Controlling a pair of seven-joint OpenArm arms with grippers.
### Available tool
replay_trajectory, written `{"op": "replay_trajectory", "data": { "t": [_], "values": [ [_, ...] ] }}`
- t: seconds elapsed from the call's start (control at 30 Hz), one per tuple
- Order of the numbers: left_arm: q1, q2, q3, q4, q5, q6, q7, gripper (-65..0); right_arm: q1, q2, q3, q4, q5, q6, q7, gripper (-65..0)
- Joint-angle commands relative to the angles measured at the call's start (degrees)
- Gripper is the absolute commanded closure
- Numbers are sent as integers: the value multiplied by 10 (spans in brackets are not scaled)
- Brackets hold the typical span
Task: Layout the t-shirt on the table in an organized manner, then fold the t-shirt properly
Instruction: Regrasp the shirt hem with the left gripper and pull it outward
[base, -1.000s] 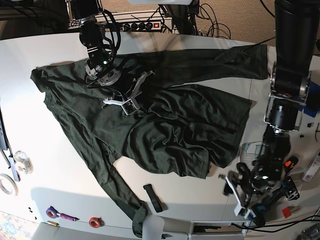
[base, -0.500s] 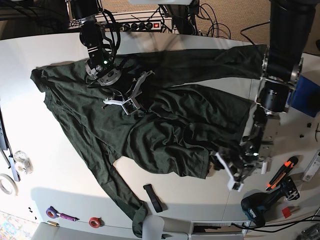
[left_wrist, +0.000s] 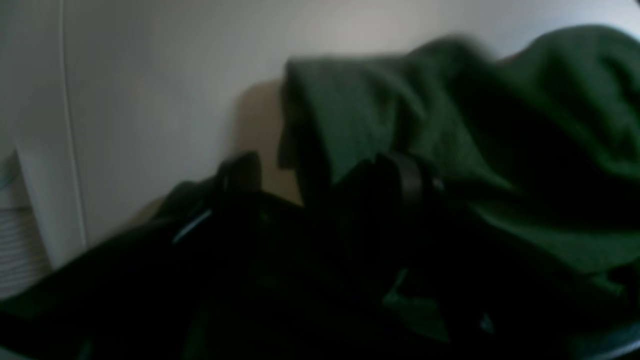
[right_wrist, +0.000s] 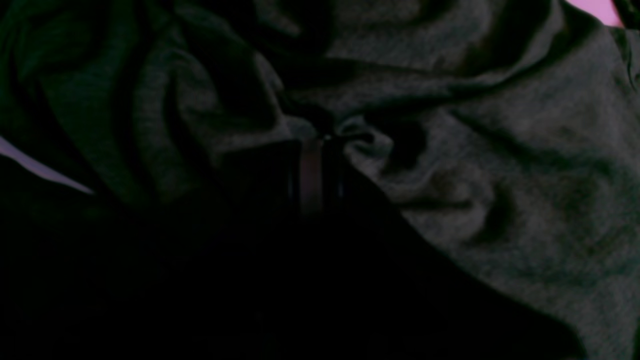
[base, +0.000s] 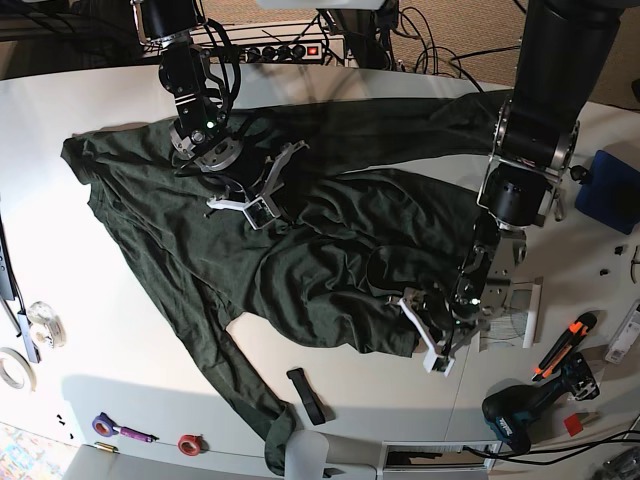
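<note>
1. Key relation: the left end effector (base: 428, 338) sits at the hem corner of the t-shirt (base: 330, 260), toward the tabletop (base: 90, 330) edge at the bottom of the base view. The cloth lies from it toward the tabletop's middle.
2. The left arm is plainly the nearer one to that loose hem. The right end effector (base: 258, 192) is well apart from it, up on the chest area.
3. Left end effector state: in the left wrist view two dark fingers (left_wrist: 240, 172) stand apart, with a folded cloth edge (left_wrist: 320, 110) just beyond them. The picture is blurred, so I cannot tell whether cloth is in the gap. I judge no grasp yet.
4. Right end effector state: its white fingers rest on the shirt. The right wrist view is very dark, with one fingertip (right_wrist: 310, 170) pressed by a pucker of cloth. Cannot tell whether it is pinching.
5. Shirt long axis: diagonal, with the shoulder toward the top-left tabletop corner in the base view and the hem toward the bottom-right.
6. Look: dark green with long sleeves. One sleeve (base: 450, 115) runs along the top edge and the other sleeve (base: 250, 390) trails to the bottom edge. The body is bunched and wrinkled around the hem and not flat.
7. Judgement: this is the layout stage and folding has not begun. The coming move likely needs the hem corner pulled outward toward the bottom-right corner.
</note>
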Motion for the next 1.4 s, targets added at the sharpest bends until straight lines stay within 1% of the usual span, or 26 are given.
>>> {"op": "replay_trajectory", "data": {
  "t": [0.0, 0.03, 0.1, 0.13, 0.23, 0.27, 0.4, 0.57, 0.6, 0.63, 0.7, 0.73, 0.8, 0.9, 0.93, 1.0, 1.03, 1.07, 1.1, 1.17, 1.23, 1.27, 1.37],
  "values": [
    [-24, 3, -2, 10, 0, 0, -17, -345, 1, 3, 1, 1, -5, 4, -14, 0],
    [-25, 3, -2, 10, -1, -1, -21, -332, 1, 3, 1, 1, -5, 4, -13, 0],
    [-29, 5, -2, 10, -1, 0, -26, -271, 1, 3, 1, 1, -5, 4, -13, 0],
    [-31, 5, -2, 10, -1, 0, -30, -220, 1, 3, 1, 1, -5, 4, -13, 0],
    [-34, 5, -2, 10, -12, 12, -38, -10, 1, 3, 1, 1, -5, 4, -13, 0],
    [-34, 6, -2, 10, -11, 14, -45, 0, 1, 3, 1, 1, -5, 4, -13, 0],
    [-37, 6, -2, 10, -6, 14, -57, 0, 1, 3, 1, 1, -5, 4, -13, 0],
    [-63, 2, -2, 10, 23, 17, -61, 0, 1, 3, 1, 1, -5, 4, -14, 0],
    [-71, 0, -2, 10, 24, 23, -64, 0, 0, 3, 1, 1, -5, 4, -14, 0],
    [-80, -2, -2, 10, 26, 42, -65, 0, 0, 3, 1, 1, -5, 4, -13, 0],
    [-97, -5, -2, 10, 26, 92, -66, 0, -2, 3, 1, 1, -5, 4, -14, 0],
    [-105, -7, -2, 10, 26, 106, -69, 0, -3, 3, 1, 1, -5, 4, -13, 0],
    [-116, -12, -2, 10, 26, 111, -77, 0, -3, 3, 1, 1, -5, 4, -13, 0],
    [-124, -13, -2, 10, 36, 110, -80, 0, -3, 3, 1, 1, -5, 4, -13, 0],
    [-124, -13, -2, 10, 41, 103, -80, -14, -3, 3, 1, 1, -5, 4, -13, 0],
    [-122, -13, -2, 10, 41, 86, -81, -178, -3, 3, 1, 1, -5, 4, -12, 0],
    [-121, -13, -2, 10, 41, 83, -81, -239, -3, 3, 1, 1, -5, 4, -11, -1],
    [-121, -13, -2, 10, 41, 83, -83, -270, -3, 3, 1, 1, -5, 4, -11, -10],
    [-121, -13, -2, 10, 41, 83, -83, -275, -3, 3, 1, 1, -5, 4, -11, -29],
    [-121, -13, -2, 10, 41, 83, -85, -275, -1, 3, 1, 1, -5, 4, -7, -91],
    [-121, -13, -2, 10, 40, 83, -84, -275, 2, 3, 1, 2, -5, 4, 10, -147],
    [-121, -13, -2, 10, 40, 83, -83, -275, 5, 3, 1, 3, -5, 4, 19, -160],
    [-121, -16, -2, 10, 40, 82, -70, -275, 20, 1, 1, 23, -5, 4, 21, -159]
  ]
}}
